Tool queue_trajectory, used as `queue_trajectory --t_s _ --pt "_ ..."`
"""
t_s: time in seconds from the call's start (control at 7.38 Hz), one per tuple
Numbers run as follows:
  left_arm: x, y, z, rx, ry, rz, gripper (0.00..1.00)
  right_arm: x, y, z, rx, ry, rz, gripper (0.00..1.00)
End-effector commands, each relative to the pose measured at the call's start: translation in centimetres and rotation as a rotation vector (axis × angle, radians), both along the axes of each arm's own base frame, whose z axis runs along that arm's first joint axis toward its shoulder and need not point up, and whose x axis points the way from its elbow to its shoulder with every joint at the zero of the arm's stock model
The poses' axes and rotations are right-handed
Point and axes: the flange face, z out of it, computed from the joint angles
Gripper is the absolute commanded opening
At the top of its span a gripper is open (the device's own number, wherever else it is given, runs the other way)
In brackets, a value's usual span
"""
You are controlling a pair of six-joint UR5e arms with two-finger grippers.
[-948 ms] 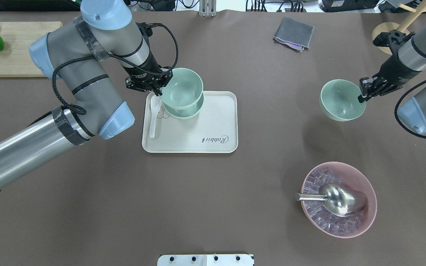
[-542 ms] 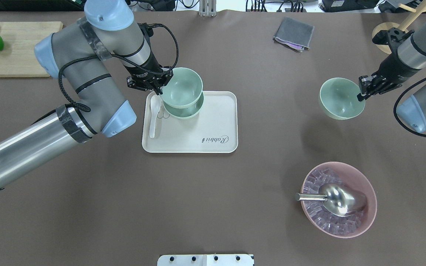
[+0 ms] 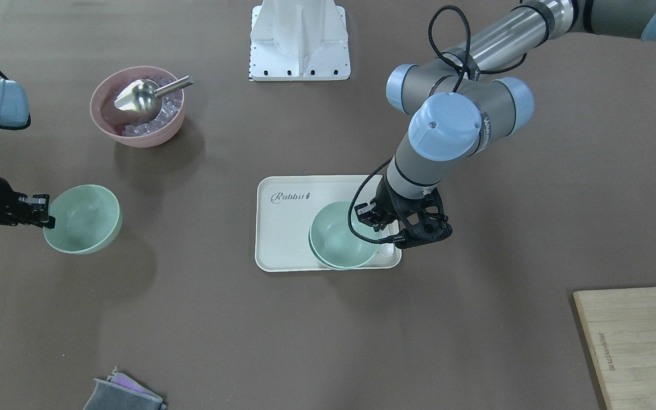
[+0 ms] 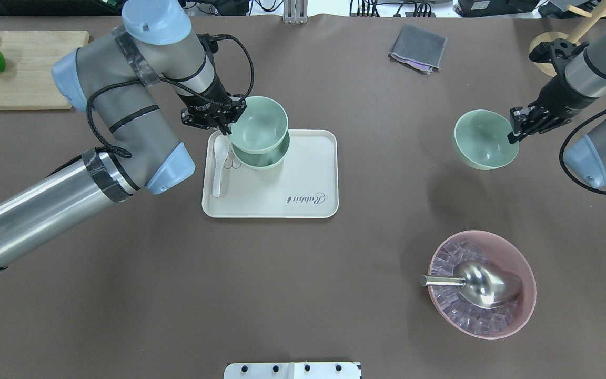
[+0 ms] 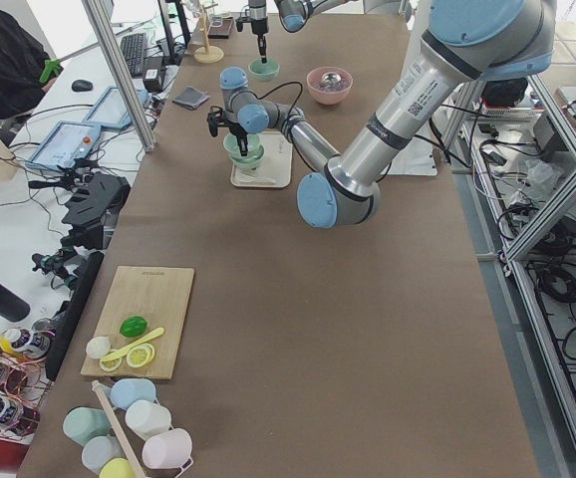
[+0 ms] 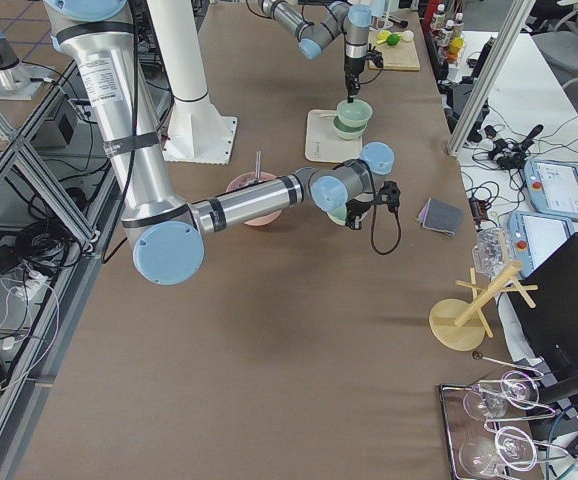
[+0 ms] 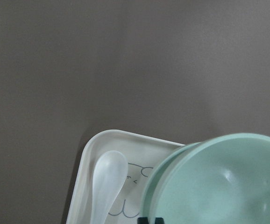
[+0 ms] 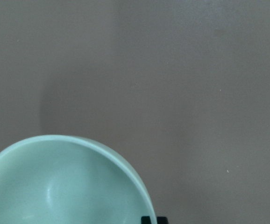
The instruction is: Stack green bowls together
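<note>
Two green bowls are together on the cream tray (image 4: 292,184). The upper bowl (image 4: 260,122) is in or just over the lower bowl (image 4: 262,161); I cannot tell whether they touch. My left gripper (image 4: 228,128) is shut on the upper bowl's rim, at its left side. In the front-facing view this pair (image 3: 339,236) looks almost concentric, with the left gripper (image 3: 388,236) at its rim. A third green bowl (image 4: 484,139) hangs above the table at the right, its shadow below it. My right gripper (image 4: 513,134) is shut on that bowl's right rim.
A white spoon (image 4: 219,168) lies on the tray's left side beside the bowls. A pink bowl (image 4: 525,266) with ice and a metal scoop (image 4: 484,284) stands at the near right. A grey cloth (image 4: 418,47) lies far back, and a cutting board (image 4: 24,68) with fruit sits far left.
The right gripper and its bowl have barely moved. The left arm's elbow has shifted a little right, and its bowl has barely moved.
</note>
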Motion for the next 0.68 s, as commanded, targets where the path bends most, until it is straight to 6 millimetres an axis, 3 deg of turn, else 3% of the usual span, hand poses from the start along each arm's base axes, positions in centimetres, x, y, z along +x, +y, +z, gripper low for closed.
queue_trajectory --t_s 0.0,0.54 --pt "0.76 -0.76 0.12 0.006 0.007 0.000 0.00 0.02 0.03 0.08 -0.001 0.001 0.000 0.00" --pt "0.89 -0.89 0.28 0.006 0.007 0.000 0.00 0.02 0.03 0.08 -0.001 0.001 0.000 0.00"
